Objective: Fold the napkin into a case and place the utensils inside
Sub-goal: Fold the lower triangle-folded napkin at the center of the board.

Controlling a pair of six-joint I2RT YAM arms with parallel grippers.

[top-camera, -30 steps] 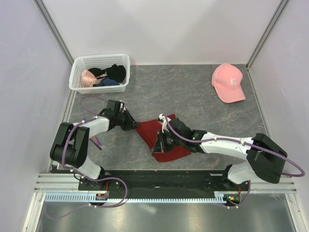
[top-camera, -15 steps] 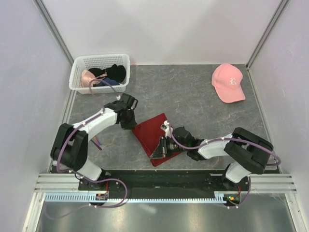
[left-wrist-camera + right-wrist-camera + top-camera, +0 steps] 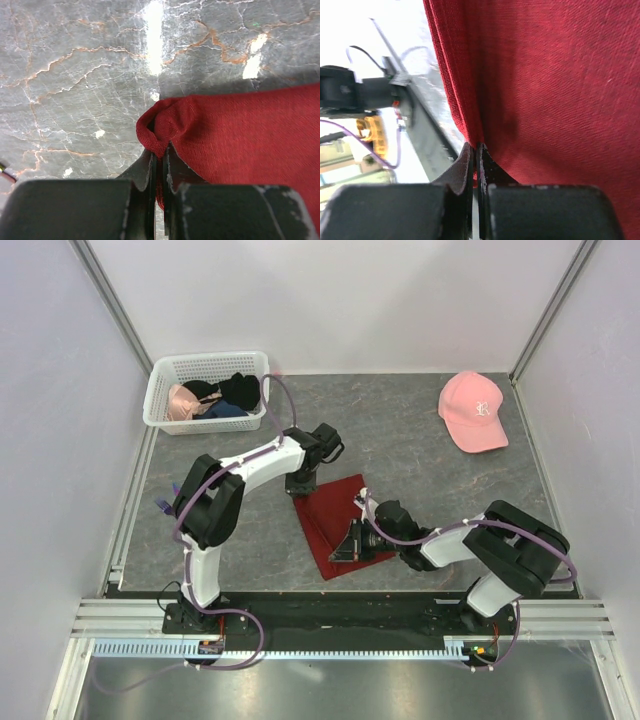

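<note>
On the grey, marble-veined tabletop [image 3: 420, 470] lies one dark red woven napkin [image 3: 330, 515]. The left jaws clamp its bunched far corner, and the right jaws clamp its layered near edge. One pink cap [image 3: 472, 410] and one white lattice basket [image 3: 160, 405] sit apart.

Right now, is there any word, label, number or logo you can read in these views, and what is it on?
"R": white stitched ornate letter on the front of the pink fabric baseball cap.
No readable text on the dark red cloth napkin or the white plastic mesh basket.
</note>
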